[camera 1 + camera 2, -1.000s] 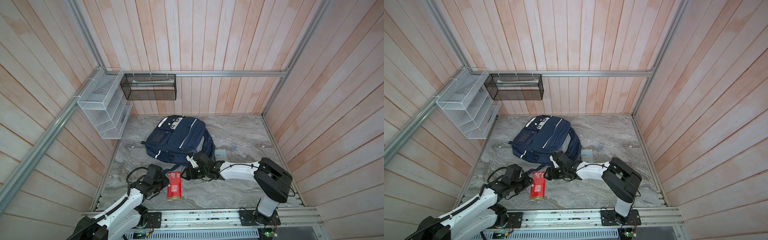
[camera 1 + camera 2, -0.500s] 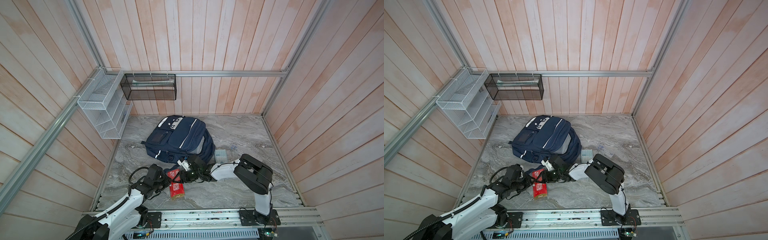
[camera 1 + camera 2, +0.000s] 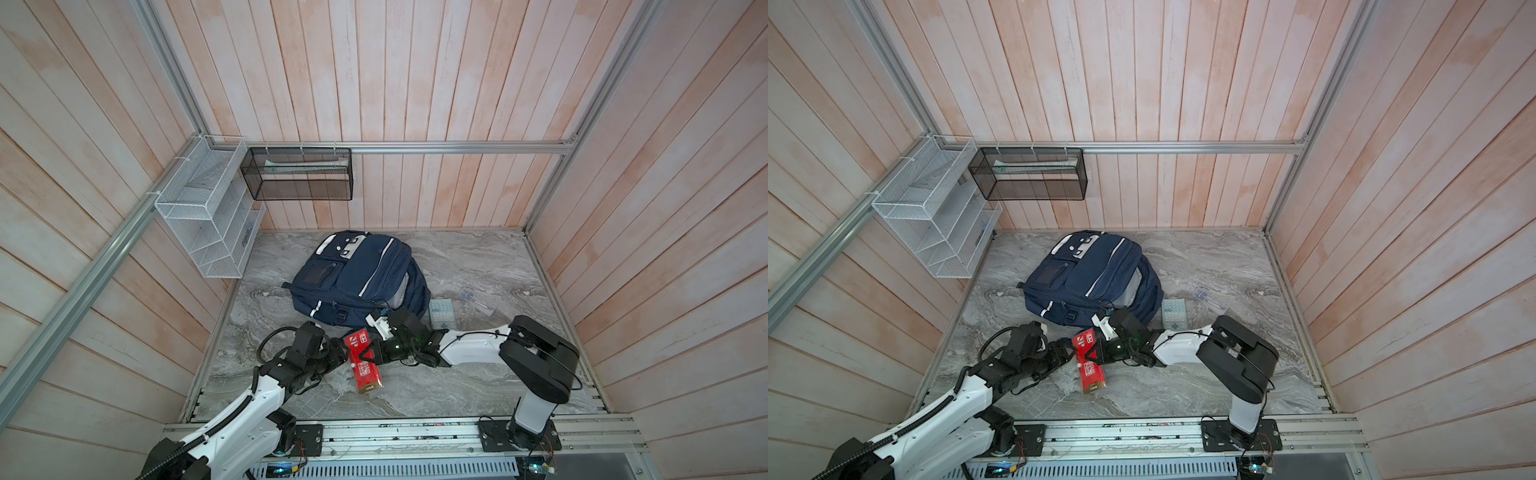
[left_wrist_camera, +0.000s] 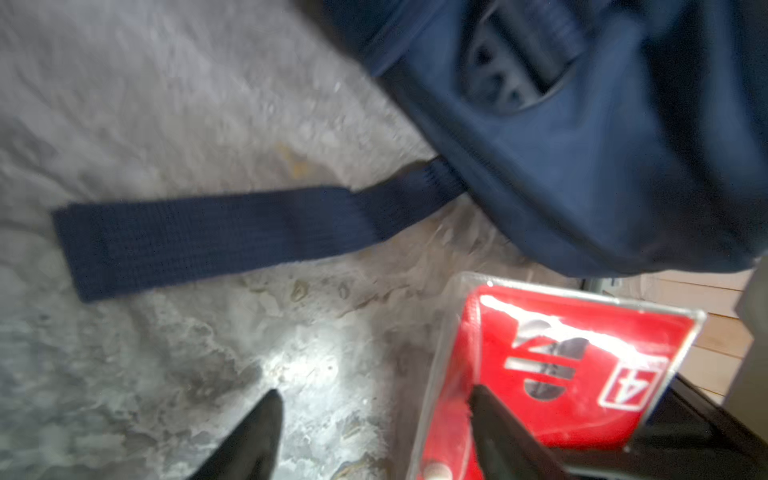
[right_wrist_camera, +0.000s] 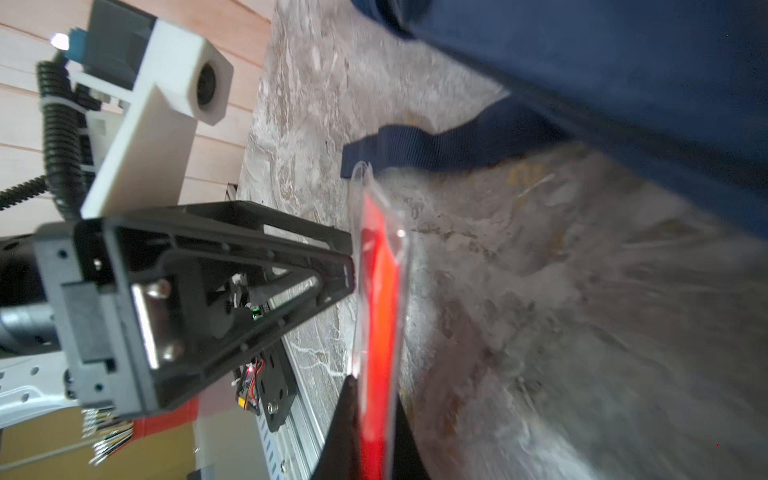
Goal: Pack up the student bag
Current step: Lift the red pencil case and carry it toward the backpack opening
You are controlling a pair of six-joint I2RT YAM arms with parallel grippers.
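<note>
In both top views the student bag (image 3: 357, 282) lies flat at mid-frame on the grey desk (image 3: 457, 374), and just below it the right hand (image 5: 370, 415) pinches a red blister pack (image 3: 365, 368) while the left hand (image 4: 374, 415) stands spread just beside the pack.

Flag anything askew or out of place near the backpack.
The red packet looks tilted off the table rather than flat, pinched by the right gripper. A loose strap from the backpack trails across the table beside it.
</note>
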